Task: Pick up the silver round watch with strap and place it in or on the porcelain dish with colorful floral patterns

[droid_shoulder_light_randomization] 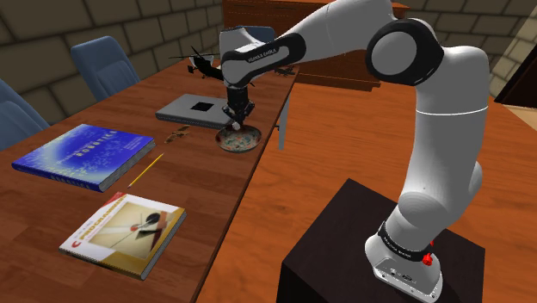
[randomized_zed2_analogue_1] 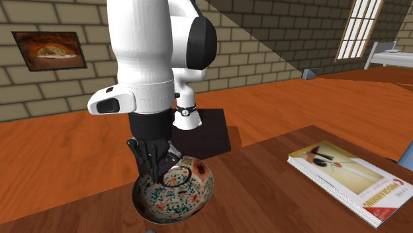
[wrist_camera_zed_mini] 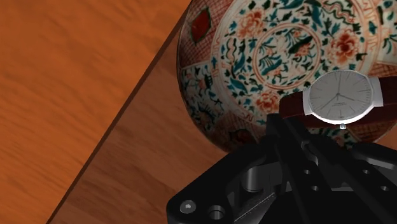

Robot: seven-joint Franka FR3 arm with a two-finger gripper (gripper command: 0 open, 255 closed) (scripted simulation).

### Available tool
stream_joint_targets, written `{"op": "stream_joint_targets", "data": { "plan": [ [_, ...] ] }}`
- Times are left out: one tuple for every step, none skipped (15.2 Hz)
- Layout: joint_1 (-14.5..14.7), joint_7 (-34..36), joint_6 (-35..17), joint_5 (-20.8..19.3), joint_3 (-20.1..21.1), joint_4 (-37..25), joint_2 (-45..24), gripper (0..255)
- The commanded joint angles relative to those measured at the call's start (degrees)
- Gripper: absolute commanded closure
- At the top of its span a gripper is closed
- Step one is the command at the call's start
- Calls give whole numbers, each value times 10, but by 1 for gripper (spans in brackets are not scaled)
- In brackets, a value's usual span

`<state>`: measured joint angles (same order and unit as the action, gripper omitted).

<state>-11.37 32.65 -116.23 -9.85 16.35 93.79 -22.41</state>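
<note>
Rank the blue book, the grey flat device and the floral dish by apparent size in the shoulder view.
1. blue book
2. grey flat device
3. floral dish
The book is nearer the camera, which flatters it.

2 bks (droid_shoulder_light_randomization: pixel 86 155) | 3 chairs (droid_shoulder_light_randomization: pixel 103 62) (maybe) | 1 dish (droid_shoulder_light_randomization: pixel 238 139) | 1 watch (wrist_camera_zed_mini: pixel 337 95) | 1 laptop (droid_shoulder_light_randomization: pixel 194 109)

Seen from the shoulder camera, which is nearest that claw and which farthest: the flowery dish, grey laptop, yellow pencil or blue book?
1. Flowery dish, right beneath the claw holding the watch.
2. Grey laptop, just left of it.
3. Yellow pencil, lower left, mid-table.
4. Blue book, far left.
</note>
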Motion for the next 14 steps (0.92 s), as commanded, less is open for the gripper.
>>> {"op": "stream_joint_targets", "data": {
  "plan": [
    [0, 2, -17, -3, -1, 11, -6, 255],
    [0, 2, -17, -3, -1, 11, -6, 255],
    [0, 2, -17, -3, -1, 11, -6, 255],
    [0, 2, -17, -3, -1, 11, -6, 255],
    [0, 2, -17, -3, -1, 11, -6, 255],
    [0, 2, -17, -3, -1, 11, -6, 255],
    [0, 2, -17, -3, -1, 11, -6, 255],
    [0, 2, -17, -3, -1, 11, -6, 255],
    [0, 2, -17, -3, -1, 11, -6, 0],
    [0, 2, -17, -3, -1, 11, -6, 0],
    [0, 2, -17, -3, -1, 11, -6, 0],
    [0, 2, -17, -3, -1, 11, -6, 0],
    [0, 2, -17, -3, -1, 11, -6, 0],
    [0, 2, -17, -3, -1, 11, -6, 0]
  ]
}}
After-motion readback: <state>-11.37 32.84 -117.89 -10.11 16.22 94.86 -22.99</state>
